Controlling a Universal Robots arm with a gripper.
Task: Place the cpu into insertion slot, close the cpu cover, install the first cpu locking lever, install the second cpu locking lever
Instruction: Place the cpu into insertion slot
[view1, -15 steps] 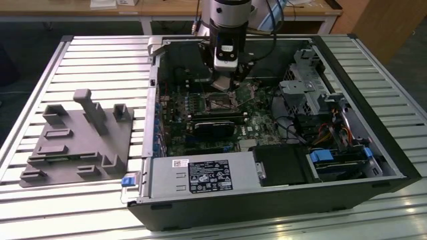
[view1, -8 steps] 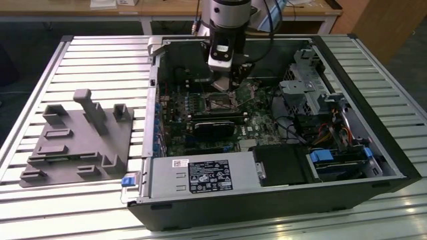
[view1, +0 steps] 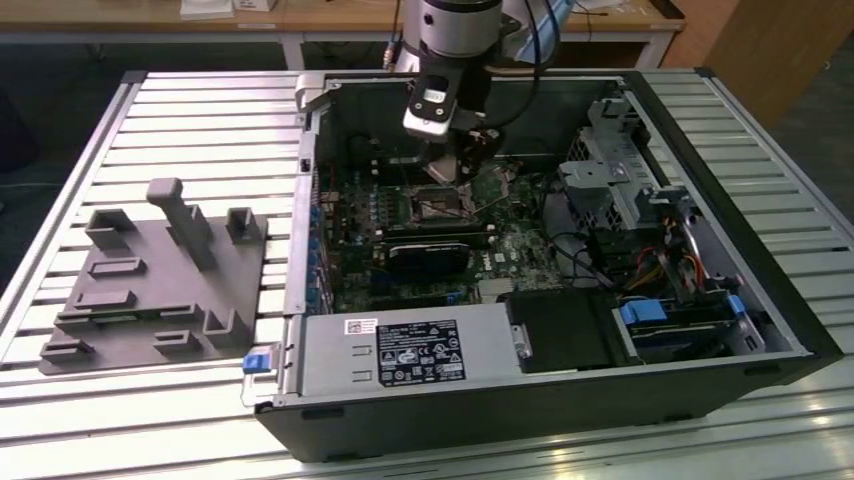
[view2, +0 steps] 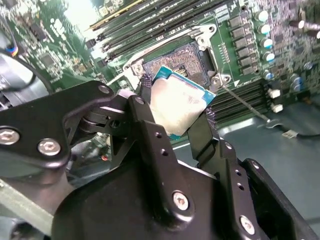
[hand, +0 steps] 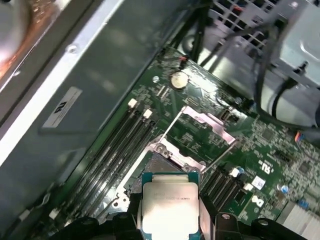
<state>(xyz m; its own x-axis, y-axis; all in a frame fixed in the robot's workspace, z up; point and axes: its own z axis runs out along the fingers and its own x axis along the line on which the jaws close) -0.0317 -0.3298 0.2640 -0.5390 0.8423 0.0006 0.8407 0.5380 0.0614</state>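
My gripper (view2: 177, 102) is shut on the cpu (view2: 181, 106), a flat square chip with a pale metal top and a teal edge, gripped by two opposite sides. The chip hangs tilted just above the insertion slot (view2: 177, 60), a dark square socket on the green motherboard. In the first wrist view the cpu (hand: 170, 205) sits between the fingers, with the insertion slot (hand: 162, 164) right behind it. The cpu cover (hand: 206, 118), a silvery frame, stands raised beyond the slot. In the exterior view the gripper (view1: 454, 168) hovers over the insertion slot (view1: 434, 205) inside the open computer case.
Thin metal lever rods (hand: 220, 156) stick out beside the socket. Memory slots (hand: 120, 145) run along one side. A black graphics card (view1: 434, 252) lies just in front of the socket. Cables and drive cages (view1: 627, 190) crowd the exterior view's right. A grey fixture (view1: 147, 280) lies on the table left of the case.
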